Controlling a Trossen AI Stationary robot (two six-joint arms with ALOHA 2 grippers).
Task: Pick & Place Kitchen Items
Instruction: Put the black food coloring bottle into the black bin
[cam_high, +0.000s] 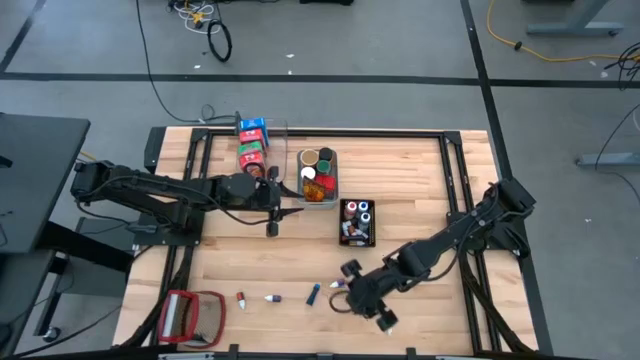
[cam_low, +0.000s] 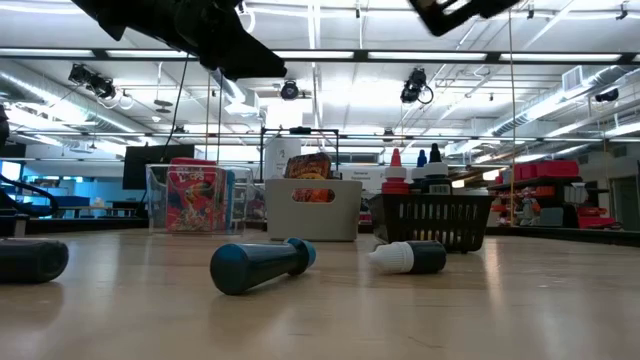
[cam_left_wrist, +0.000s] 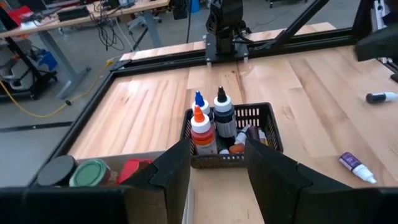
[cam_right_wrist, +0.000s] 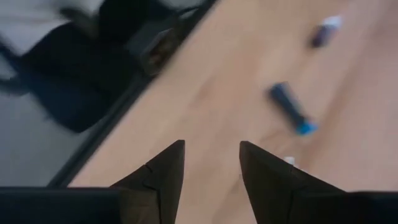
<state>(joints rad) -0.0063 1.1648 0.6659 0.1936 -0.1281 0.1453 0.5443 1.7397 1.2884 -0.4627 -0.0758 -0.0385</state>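
From above, the black basket (cam_high: 357, 222) near the middle of the wooden desk (cam_high: 420, 190) serves as landmark. It already holds several small bottles. Just beyond it toward the far edge, the grey bin (cam_high: 319, 177) carries round jars and tins, and further left of that the clear bin (cam_high: 258, 142) holds blue and red cartons. Four loose bottles are not yet sorted and lie toward the near edge from the basket: a red-capped one (cam_high: 241, 297), a white-tipped one (cam_high: 272, 297), a blue one (cam_high: 314, 293) and a purple one. A red-framed flat object (cam_high: 192, 316) sits at the near left corner. The left pincer (cam_high: 272, 212) hovers just left of the basket; the right pincer (cam_high: 345, 296) hangs beside the blue bottle.

At desk level, the blue bottle (cam_low: 262, 265) and a white-capped dark bottle (cam_low: 408, 257) lie on their sides in front of the basket (cam_low: 436, 220). Behind is a large workshop with ceiling lights and shelving.

The left wrist view shows its fingers apart and empty, facing the basket (cam_left_wrist: 231, 146) with its upright bottles.

The right wrist view shows its fingers apart, holding nothing, over bare wood with the blue bottle (cam_right_wrist: 291, 111) just ahead. I judge sorting well advanced, with a handful of bottles left.
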